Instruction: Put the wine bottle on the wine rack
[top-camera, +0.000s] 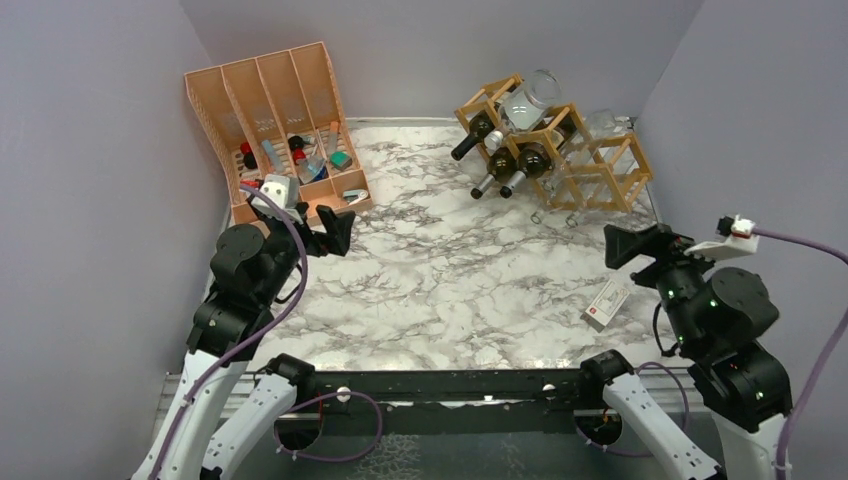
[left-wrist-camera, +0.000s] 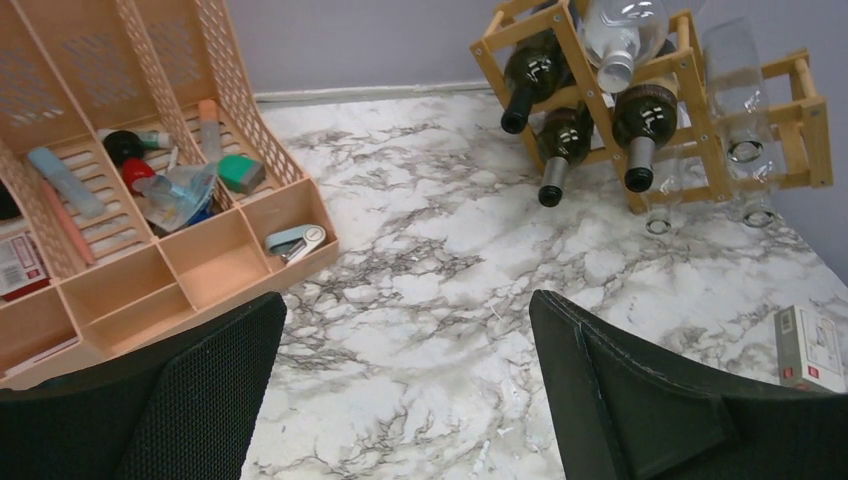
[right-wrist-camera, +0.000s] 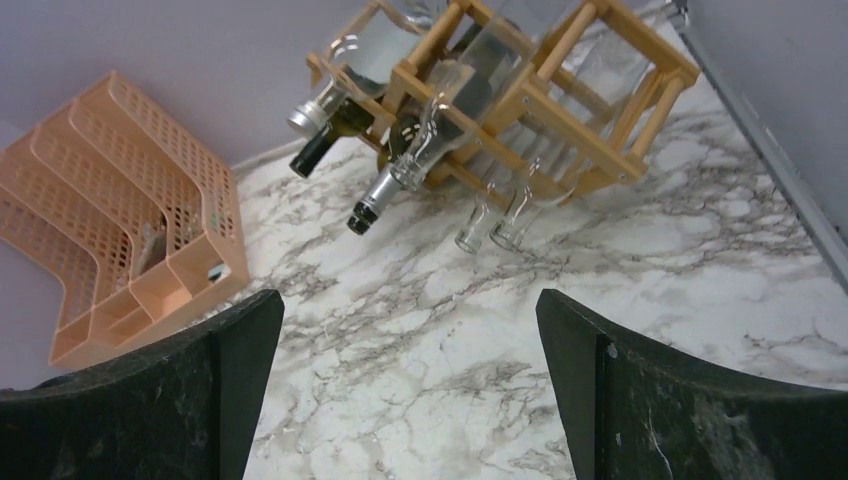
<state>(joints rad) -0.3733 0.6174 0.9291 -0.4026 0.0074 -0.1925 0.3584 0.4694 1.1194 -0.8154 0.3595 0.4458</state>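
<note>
Walls (top-camera: 440, 50) of lilac-grey close in a marble-veined tabletop (top-camera: 440, 290), with the light-wood wine rack (top-camera: 562, 140) in its far right corner and an orange-pink slotted organiser (top-camera: 290, 90) far left. Three dark wine bottles (top-camera: 530, 160) lie in the rack's left cells, necks pointing outward; a small white box (top-camera: 606, 303) lies near the right arm. Left gripper (left-wrist-camera: 408, 320) and right gripper (right-wrist-camera: 408, 310) hang over the table, fingers spread wide, holding nothing.

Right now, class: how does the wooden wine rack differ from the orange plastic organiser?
The wine rack is light-wood sticks forming diamond cells; the organiser is orange-pink slotted plastic with upright dividers. The wine rack holds bottles lying necks outward; the organiser holds small items. The wine rack sits far right, the organiser far left. Both stand by the back wall.
</note>
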